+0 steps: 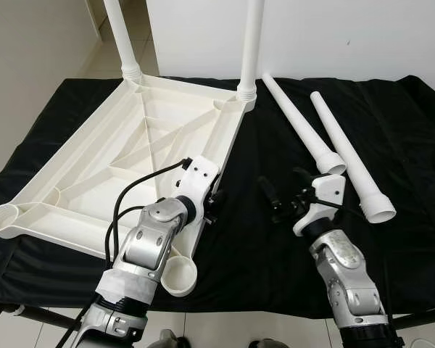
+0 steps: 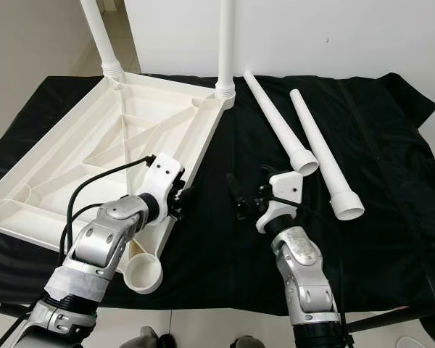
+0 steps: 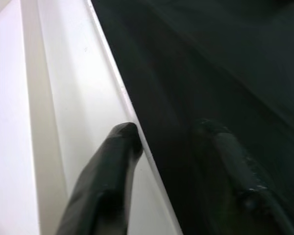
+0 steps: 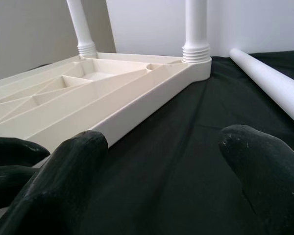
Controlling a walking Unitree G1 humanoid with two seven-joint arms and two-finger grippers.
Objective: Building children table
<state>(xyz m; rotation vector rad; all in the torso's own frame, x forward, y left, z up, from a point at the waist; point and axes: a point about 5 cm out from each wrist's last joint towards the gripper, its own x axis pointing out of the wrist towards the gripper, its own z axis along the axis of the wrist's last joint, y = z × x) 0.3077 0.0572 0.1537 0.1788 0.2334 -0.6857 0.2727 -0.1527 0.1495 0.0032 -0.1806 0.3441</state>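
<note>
Left pincer (image 1: 212,206) spread astride upturned tabletop (image 1: 94,174) rim, right pincer (image 1: 281,194) wide above black cloth (image 1: 275,254)

The 2 eye views look down and forward from the head at the white tabletop (image 1: 130,152) on the black cloth (image 1: 391,145). Both wrist views look low and close along that tabletop's edge.

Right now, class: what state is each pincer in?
Left pincer: open, straddling the tabletop rim.
Right pincer: open, holding nothing, over the black cloth.
</note>
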